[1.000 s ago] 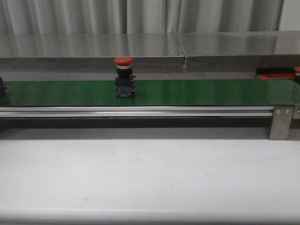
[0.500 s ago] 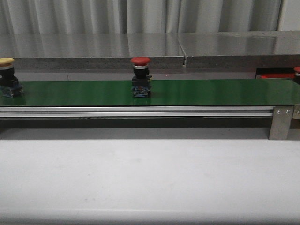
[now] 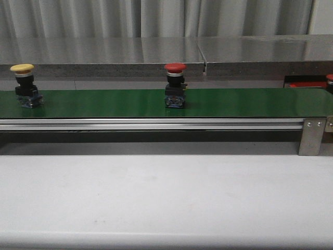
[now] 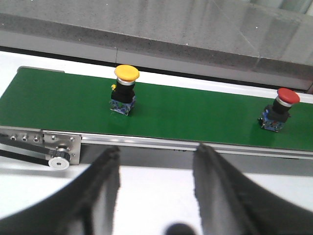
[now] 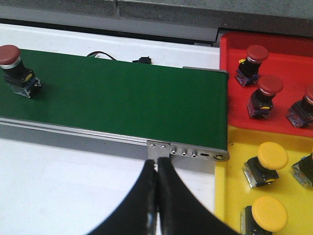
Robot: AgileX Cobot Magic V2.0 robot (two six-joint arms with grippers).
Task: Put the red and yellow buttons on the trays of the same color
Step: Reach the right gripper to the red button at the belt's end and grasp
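One yellow button (image 3: 24, 85) stood at the green belt's (image 3: 104, 103) left, one red button (image 3: 175, 85) mid-belt, left gripper (image 4: 156, 171) spread, right gripper (image 5: 157, 196) pressed together, three red buttons counted on the red tray (image 5: 279, 49), three yellow on the yellow tray (image 5: 230, 196).
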